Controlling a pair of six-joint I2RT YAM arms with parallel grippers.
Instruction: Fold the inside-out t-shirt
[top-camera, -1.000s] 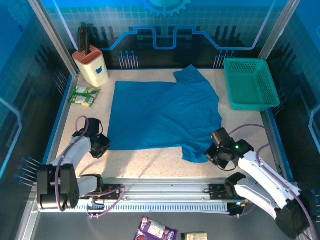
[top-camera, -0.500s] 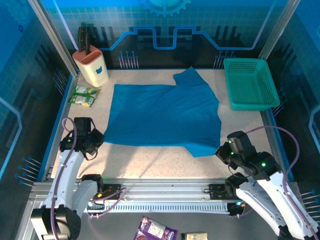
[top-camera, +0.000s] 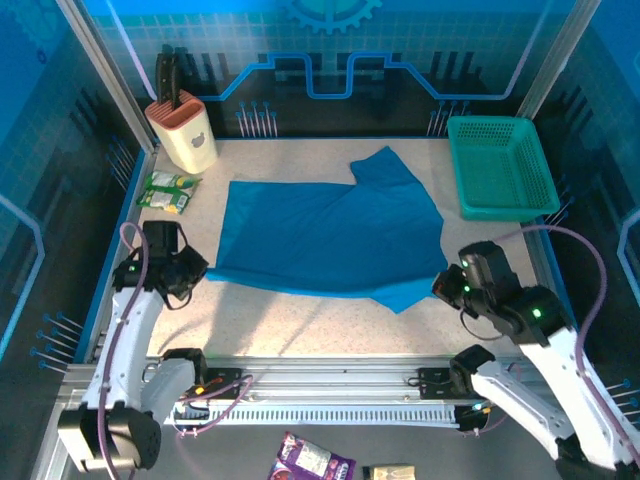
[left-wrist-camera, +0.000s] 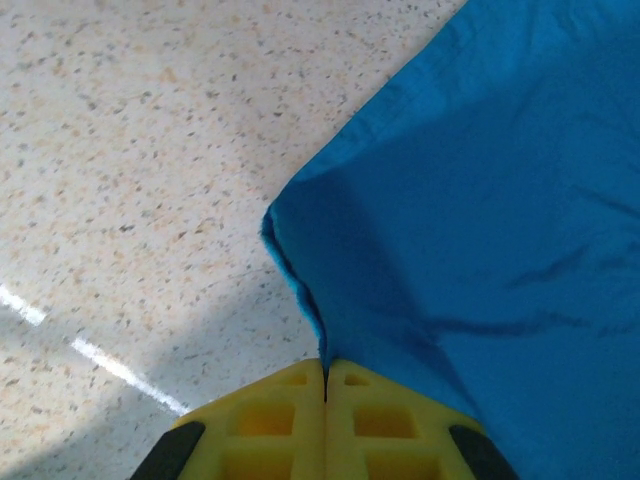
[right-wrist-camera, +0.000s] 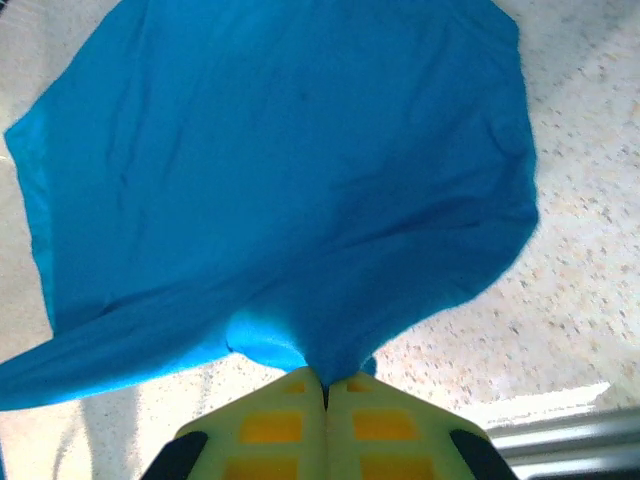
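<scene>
Over speckled bench (top-camera: 300, 325), pinching near corners of inside-out t-shirt (top-camera: 330, 235) w/ left end effector (left-wrist-camera: 325, 372) & right end effector (right-wrist-camera: 325, 385); lifted hem since 1 s ago, fold prob. starting.

Your top camera sits above and behind the arm bases, looking down toward 12 o'clock over the whole worktop (top-camera: 300, 320). Each wrist camera rides close behind its own pair, with the left fingers (left-wrist-camera: 270, 420) and right fingers (right-wrist-camera: 270, 425) at 6 o'clock in frame. All three views share the t-shirt (top-camera: 330, 235): the left wrist sees its 8 o'clock corner, the right wrist its 4 o'clock corner.
</scene>
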